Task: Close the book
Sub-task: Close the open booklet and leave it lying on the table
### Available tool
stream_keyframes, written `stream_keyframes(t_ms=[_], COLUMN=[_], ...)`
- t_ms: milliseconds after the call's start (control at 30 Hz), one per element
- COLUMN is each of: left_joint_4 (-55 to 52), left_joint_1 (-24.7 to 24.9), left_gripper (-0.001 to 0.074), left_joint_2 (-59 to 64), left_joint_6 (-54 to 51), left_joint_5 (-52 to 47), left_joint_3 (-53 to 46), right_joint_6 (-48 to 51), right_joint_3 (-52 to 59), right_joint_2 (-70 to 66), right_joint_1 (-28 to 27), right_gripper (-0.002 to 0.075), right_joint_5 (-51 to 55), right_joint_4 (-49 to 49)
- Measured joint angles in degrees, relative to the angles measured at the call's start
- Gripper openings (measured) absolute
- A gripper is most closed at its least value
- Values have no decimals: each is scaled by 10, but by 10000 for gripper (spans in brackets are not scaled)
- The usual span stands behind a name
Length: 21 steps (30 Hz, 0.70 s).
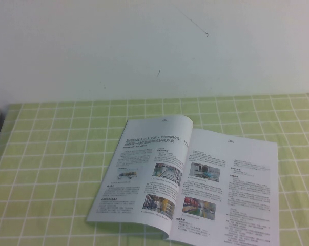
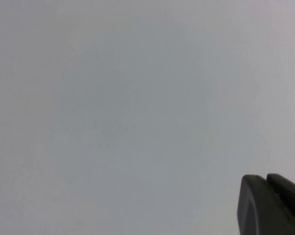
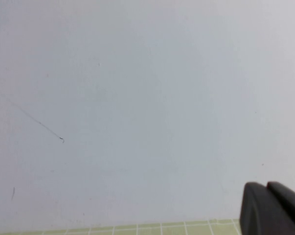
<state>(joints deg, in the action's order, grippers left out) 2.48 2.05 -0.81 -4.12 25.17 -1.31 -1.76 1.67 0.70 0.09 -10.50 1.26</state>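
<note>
The book (image 1: 187,179) lies open on the surface (image 1: 52,154), untouched, well apart from our left fingers (image 2: 272,208) and right fingers (image 3: 272,208), which face the wall (image 1: 144,41); we cannot tell their spread. Next, reach a page edge.

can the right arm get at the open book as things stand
Probably yes: the open book lies on the checked cloth with nothing on it. The right gripper and left gripper both point at the wall, away from it.

Book (image 1: 187,182), thin glossy magazine, lying open and face up, printed pages with photos, left page bowed upward, front-centre of green checked cloth (image 1: 52,154)
</note>
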Motion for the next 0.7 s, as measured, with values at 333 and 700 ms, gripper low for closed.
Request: stream_keyframes(t_ms=[333, 700], left_joint_4=[6, 12], left_joint_1=[0, 0], left_gripper=[-3, -3], left_joint_2=[0, 0], left_joint_6=[0, 36], left_joint_5=[-6, 28], left_joint_3=[0, 0], right_joint_6=[18, 18], right_joint_3=[0, -10], right_joint_2=[0, 0], right_joint_1=[0, 0], right_gripper=[-3, -3], right_joint_5=[0, -54], right_joint_4=[1, 4])
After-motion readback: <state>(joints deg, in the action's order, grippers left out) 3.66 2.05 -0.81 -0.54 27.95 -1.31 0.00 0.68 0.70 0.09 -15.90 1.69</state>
